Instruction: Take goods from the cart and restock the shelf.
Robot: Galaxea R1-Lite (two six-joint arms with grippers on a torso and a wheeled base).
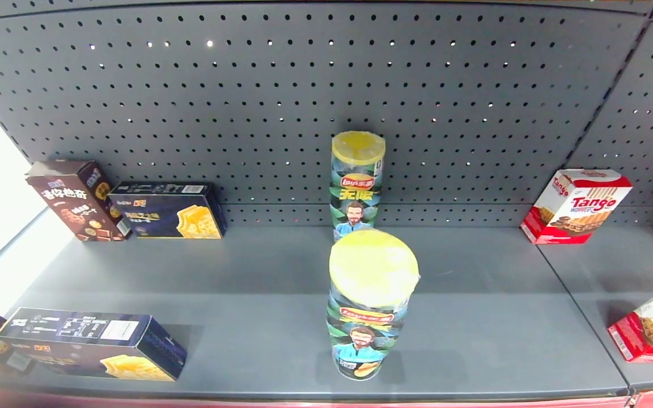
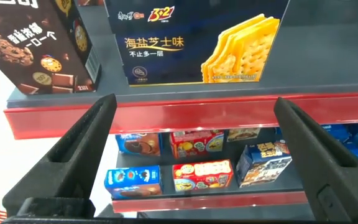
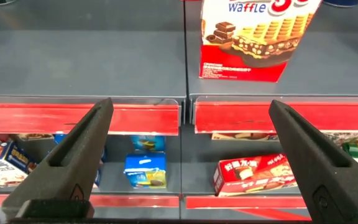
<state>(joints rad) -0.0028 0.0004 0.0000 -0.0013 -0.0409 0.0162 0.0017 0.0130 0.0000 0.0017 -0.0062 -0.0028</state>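
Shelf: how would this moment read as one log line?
front chip can: upright, near shelf edge | back chip can: upright, by back wall | left jaws: open, empty | right jaws: open, empty

In the head view a white glare burns out the left edge of the frame; pinpoints of light shine through holes in the upper part of the pegboard back panel (image 1: 190, 85); the shelf (image 1: 247, 272) is evenly, moderately lit; soft shadows lie right of the near can (image 1: 367, 323) at its base and right of the blue box (image 1: 91, 343) in the lower left; the can's yellow lid (image 1: 373, 266) looks washed out; straight lines bow toward the corners. In the wrist views the left end effector (image 2: 194, 102) and right end effector (image 3: 190, 104), fingers spread, read as dark, nearly featureless shapes; the red shelf edge (image 2: 197, 113) carries a faint sheen.
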